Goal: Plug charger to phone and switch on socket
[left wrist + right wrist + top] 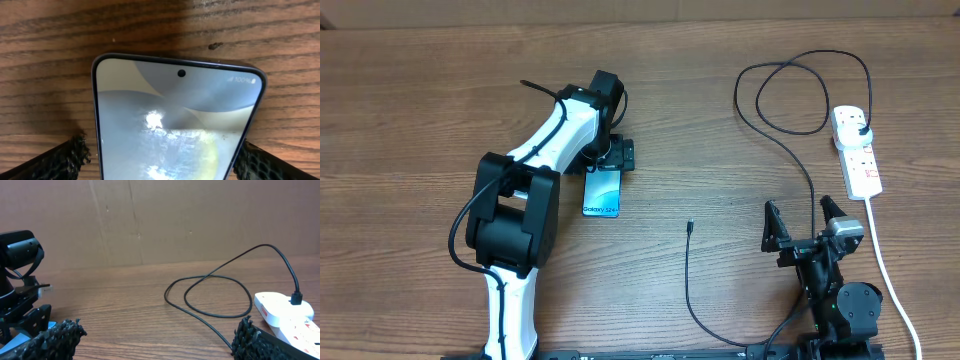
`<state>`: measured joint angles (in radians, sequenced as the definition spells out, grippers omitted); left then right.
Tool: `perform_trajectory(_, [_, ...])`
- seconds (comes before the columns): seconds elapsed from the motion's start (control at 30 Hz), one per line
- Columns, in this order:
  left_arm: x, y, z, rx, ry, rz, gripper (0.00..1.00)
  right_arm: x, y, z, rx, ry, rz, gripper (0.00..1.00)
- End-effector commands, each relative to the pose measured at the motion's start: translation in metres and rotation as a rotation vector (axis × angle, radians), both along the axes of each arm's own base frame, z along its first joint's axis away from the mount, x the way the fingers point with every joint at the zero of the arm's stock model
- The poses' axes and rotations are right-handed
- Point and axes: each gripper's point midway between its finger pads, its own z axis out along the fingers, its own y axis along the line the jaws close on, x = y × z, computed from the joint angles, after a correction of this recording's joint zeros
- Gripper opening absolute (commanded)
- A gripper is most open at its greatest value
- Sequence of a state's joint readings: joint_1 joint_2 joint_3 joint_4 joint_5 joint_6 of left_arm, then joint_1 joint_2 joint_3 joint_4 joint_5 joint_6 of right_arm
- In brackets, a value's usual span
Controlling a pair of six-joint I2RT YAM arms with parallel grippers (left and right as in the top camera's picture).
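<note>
While the left gripper [162, 152] straddles the phone [602, 196] wide, the right gripper [799, 208] gapes empty.

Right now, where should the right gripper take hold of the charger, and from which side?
Just behind the connector tip of the charger, from above, closing across the cable. That end lies flat and free on the table, with bare wood either side of a straight stretch.
</note>
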<state>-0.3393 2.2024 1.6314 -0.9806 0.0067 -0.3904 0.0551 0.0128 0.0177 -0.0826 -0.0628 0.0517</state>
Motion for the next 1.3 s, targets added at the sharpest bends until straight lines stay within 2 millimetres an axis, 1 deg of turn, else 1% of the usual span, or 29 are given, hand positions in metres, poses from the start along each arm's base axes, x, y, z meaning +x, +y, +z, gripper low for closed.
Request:
perform_trajectory(0.0, [-0.025,0.001,-0.033,0.02,0.092,-0.036,1.0,0.0,0.002,-0.002,-0.001,-0.004,0.006,1.0])
perform_trajectory(0.1, [-0.03,0.001,-0.035,0.023,0.106,-0.052,1.0,0.0,0.002,-0.002,-0.001,-0.004,0.006,1.0])
perform_trajectory(0.3, [-0.037,-0.01,-0.034,-0.022,0.133,-0.081,1.0,0.0,0.001,-0.001,-0.001,-0.005,0.005,1.0])
perform_trajectory(0.37, [-0.04,-0.012,-0.034,-0.027,0.143,-0.083,1.0,0.0,0.002,0.002,0.003,-0.02,0.006,1.0])
perform_trajectory(0.43, [-0.044,-0.014,-0.033,-0.035,0.157,-0.085,1.0,-0.002,0.013,0.005,0.009,-0.03,0.072,1.0])
perform_trajectory(0.5, [-0.047,-0.016,-0.033,-0.041,0.171,-0.086,1.0,-0.005,0.022,0.004,0.009,-0.023,0.13,1.0])
perform_trajectory(0.6, [-0.049,-0.017,-0.033,-0.039,0.174,-0.091,0.99,-0.006,0.024,0.006,0.038,-0.012,0.138,1.0])
perform_trajectory(0.67, [-0.049,-0.017,-0.033,-0.04,0.173,-0.091,0.99,-0.009,0.021,0.017,0.052,-0.008,0.125,1.0])
perform_trajectory(0.7, [-0.049,-0.017,-0.033,-0.04,0.173,-0.09,1.0,-0.011,0.019,0.029,0.053,-0.014,0.111,1.0])
perform_trajectory(0.8, [-0.049,-0.017,-0.033,-0.043,0.176,-0.088,1.0,-0.022,0.007,0.07,0.05,-0.043,0.047,1.0])
perform_trajectory(0.87, [-0.052,-0.016,-0.034,-0.038,0.185,-0.07,1.0,-0.033,0.0,0.103,0.051,-0.054,0.011,1.0])
perform_trajectory(0.97, [-0.056,-0.014,-0.037,-0.032,0.199,-0.061,1.0,-0.045,-0.001,0.142,0.05,-0.036,0.008,1.0])
perform_trajectory(1.0, [-0.058,-0.014,-0.038,-0.031,0.203,-0.061,0.99,-0.046,-0.001,0.151,0.049,-0.019,0.007,1.0])
perform_trajectory(1.03, [-0.059,-0.013,-0.039,-0.03,0.205,-0.06,0.99,-0.047,-0.001,0.158,0.047,0.01,0.006,1.0])
perform_trajectory(1.1, [-0.06,-0.013,-0.039,-0.028,0.208,-0.053,1.0,-0.045,-0.001,0.165,0.043,0.081,0.004,1.0])
perform_trajectory(1.17, [-0.059,-0.013,-0.039,-0.03,0.205,-0.052,1.0,-0.042,-0.001,0.164,0.038,0.168,0.002,1.0])
perform_trajectory(1.27, [-0.058,-0.013,-0.039,-0.031,0.202,-0.052,1.0,-0.033,0.001,0.158,0.033,0.297,0.007,1.0])
